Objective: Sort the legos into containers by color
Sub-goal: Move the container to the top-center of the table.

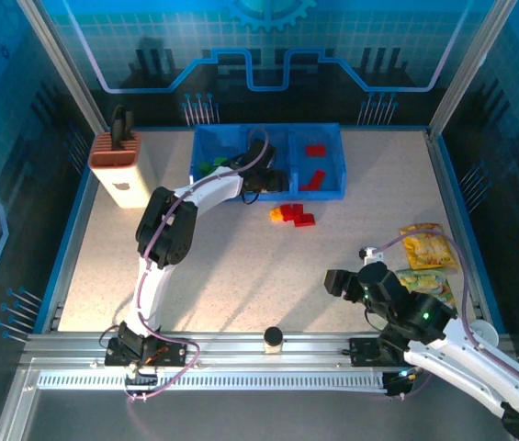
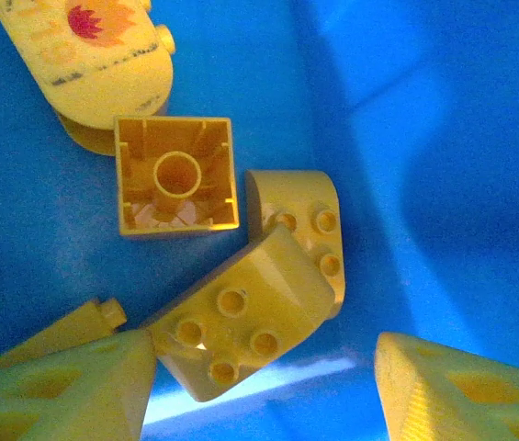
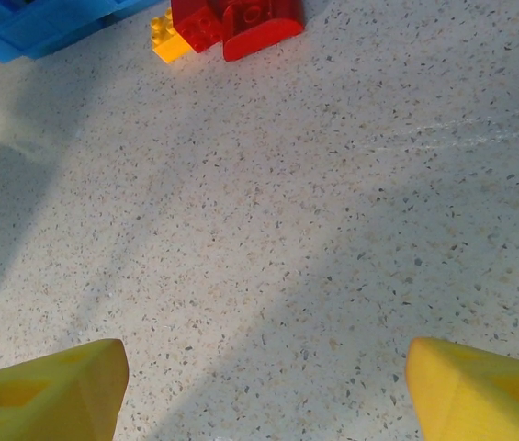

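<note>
The blue three-bin tray [image 1: 332, 129] stands at the back of the table. Green legos [image 1: 208, 167] lie in its left bin and red legos [image 1: 315, 165] in its right bin. My left gripper [image 1: 262, 180] is down in the middle bin, open. In the left wrist view a yellow studded brick [image 2: 236, 322] lies tilted on the blue floor [image 2: 406, 138] between the fingers, against the left fingertip [image 2: 66, 386]. An upturned yellow brick [image 2: 176, 175] lies beyond it. My right gripper [image 3: 264, 390] hangs open over bare table, with red bricks [image 3: 241, 18] and a yellow-orange brick [image 3: 167, 39] far ahead.
A small cluster of red and orange bricks [image 1: 294, 214] sits on the table just in front of the tray. Two snack packets [image 1: 427, 246] lie at the right. A brown-and-white block with black handles [image 1: 119, 165] stands at the back left.
</note>
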Controlling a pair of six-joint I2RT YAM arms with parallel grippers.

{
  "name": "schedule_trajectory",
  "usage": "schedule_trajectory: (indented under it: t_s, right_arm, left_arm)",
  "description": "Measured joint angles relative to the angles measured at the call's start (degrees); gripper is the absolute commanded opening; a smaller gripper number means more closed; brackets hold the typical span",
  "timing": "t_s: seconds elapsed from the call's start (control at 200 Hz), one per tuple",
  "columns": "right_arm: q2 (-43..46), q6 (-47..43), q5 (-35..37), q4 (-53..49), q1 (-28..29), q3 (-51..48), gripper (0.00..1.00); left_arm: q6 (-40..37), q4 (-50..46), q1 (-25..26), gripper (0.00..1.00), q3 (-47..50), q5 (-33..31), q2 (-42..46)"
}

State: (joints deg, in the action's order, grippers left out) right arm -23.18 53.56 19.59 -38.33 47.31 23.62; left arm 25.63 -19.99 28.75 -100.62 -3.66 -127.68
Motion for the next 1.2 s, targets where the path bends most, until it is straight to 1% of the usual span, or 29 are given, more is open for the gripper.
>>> schedule_trajectory:
  t_s: [0.205,0.505,0.89,1.031,1.201]
  right_arm:
    - [-0.09,0.02,-0.52,0.31,0.00,-0.63,0.80]
    - [-0.04,0.04,-0.59,0.50,0.00,-1.29,0.80]
    - [-0.46,0.04,-0.72,1.99,0.00,-1.70,0.80]
    - [-4.33,-0.83,-0.04,3.21,0.00,-1.49,0.81]
    - [-15.47,-3.45,0.81,4.11,-0.28,2.95,0.81]
  left_arm:
    - [-0.17,3.19,0.02,0.62,3.34,0.04,1.22]
    - [-0.04,7.15,0.13,0.61,15.19,0.57,8.50]
    - [-0.52,13.11,0.98,0.59,25.31,1.79,14.67]
    - [-1.16,12.87,2.67,0.61,26.99,2.05,16.48]
    - [-1.60,10.82,3.85,0.62,27.52,2.45,21.42]
